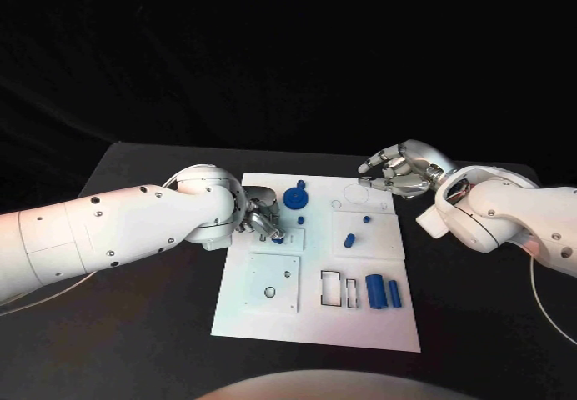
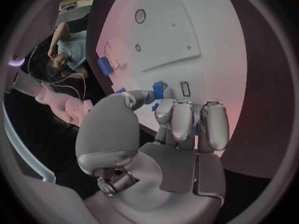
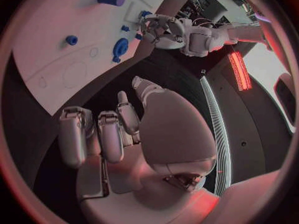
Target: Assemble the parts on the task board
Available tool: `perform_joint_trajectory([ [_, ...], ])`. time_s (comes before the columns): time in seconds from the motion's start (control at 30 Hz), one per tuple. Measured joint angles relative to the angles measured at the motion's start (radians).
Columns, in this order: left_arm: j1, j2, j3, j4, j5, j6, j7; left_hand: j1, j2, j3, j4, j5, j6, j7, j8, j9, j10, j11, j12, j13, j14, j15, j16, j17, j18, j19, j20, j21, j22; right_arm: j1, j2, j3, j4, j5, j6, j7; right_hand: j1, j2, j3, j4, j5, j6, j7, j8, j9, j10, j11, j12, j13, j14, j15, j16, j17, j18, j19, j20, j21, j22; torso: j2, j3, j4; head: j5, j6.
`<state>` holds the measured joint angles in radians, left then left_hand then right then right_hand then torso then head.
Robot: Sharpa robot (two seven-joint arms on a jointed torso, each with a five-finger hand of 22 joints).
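The white task board point(image 1: 315, 325) lies lengthwise at the middle of the black counter point(image 1: 144, 333), with bare counter open on both long sides and along its near edge. The left robot hand point(image 1: 263, 221) reaches over the board's left edge, fingers curled around a small blue part point(image 1: 278, 237) held over the board; in the left wrist view the same blue part point(image 2: 159, 90) sits at the fingertips point(image 2: 181, 115), beside a small rectangular slot point(image 2: 185, 88), though whether it touches the board cannot be told. The right robot hand point(image 1: 399, 171) hovers at the board's far right corner, fingers partly curled with nothing visible in them; whether they are closed fully is hard to make out. A round blue gear-like part point(image 1: 296, 198) stands near the far edge, just beside the left robot hand. A small blue peg point(image 1: 348, 242) rests mid-board, and two blue cylinders point(image 1: 383, 292) lie side by side near the right edge, beside two rectangular cut-outs point(image 1: 337, 288). A raised white plate point(image 1: 274, 283) with a round hole occupies the near left area.
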<state>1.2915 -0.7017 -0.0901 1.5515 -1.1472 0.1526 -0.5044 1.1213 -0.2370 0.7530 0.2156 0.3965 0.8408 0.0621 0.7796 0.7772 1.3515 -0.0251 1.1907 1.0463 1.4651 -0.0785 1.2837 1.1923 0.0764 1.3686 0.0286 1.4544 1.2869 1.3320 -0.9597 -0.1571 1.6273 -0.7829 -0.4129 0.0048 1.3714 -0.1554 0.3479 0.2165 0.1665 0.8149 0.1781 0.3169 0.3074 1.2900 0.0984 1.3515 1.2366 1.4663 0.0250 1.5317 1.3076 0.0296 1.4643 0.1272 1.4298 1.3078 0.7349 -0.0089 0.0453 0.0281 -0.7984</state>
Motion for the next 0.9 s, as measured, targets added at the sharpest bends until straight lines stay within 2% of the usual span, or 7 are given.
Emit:
perform_joint_trajectory([
  [0.57, -0.008, -0.031, 0.005, 0.024, 0.030, -0.087, 0.001, 0.000, 0.000, 0.002, 0.002, 0.000, 0.006, 0.001, -0.004, 0.003, 0.003, -0.003, 0.005, 0.005, 0.000, 0.000, 0.000, 0.000, 0.000, 0.003, -0.003, 0.003, 0.002, 0.000, -0.004, 0.000, 0.000, 0.000, 0.000, 0.000, 0.000, 0.000, 0.000, 0.000, 0.000, 0.000, 0.000, 0.000, 0.000, 0.000, 0.000, 0.000, 0.000, 0.000, 0.000, 0.000, 0.000, 0.000, 0.000, 0.000, 0.000, 0.000, 0.000, 0.0005, 0.0020, -0.005, -0.005],
  [0.9, -0.019, -0.033, 0.005, 0.025, 0.016, -0.104, 0.001, 0.000, 0.000, 0.005, 0.005, 0.000, 0.008, 0.002, -0.001, 0.004, 0.005, -0.002, 0.007, 0.010, 0.000, 0.000, 0.000, 0.000, 0.000, 0.004, -0.004, 0.003, 0.003, 0.000, -0.004, 0.000, 0.000, 0.000, 0.000, 0.000, 0.000, 0.000, 0.000, 0.000, 0.000, 0.000, 0.000, 0.000, 0.000, 0.000, 0.000, 0.000, 0.000, 0.000, 0.000, 0.000, 0.000, 0.000, 0.000, 0.000, 0.000, 0.000, 0.000, 0.0006, 0.0023, -0.003, -0.009],
])
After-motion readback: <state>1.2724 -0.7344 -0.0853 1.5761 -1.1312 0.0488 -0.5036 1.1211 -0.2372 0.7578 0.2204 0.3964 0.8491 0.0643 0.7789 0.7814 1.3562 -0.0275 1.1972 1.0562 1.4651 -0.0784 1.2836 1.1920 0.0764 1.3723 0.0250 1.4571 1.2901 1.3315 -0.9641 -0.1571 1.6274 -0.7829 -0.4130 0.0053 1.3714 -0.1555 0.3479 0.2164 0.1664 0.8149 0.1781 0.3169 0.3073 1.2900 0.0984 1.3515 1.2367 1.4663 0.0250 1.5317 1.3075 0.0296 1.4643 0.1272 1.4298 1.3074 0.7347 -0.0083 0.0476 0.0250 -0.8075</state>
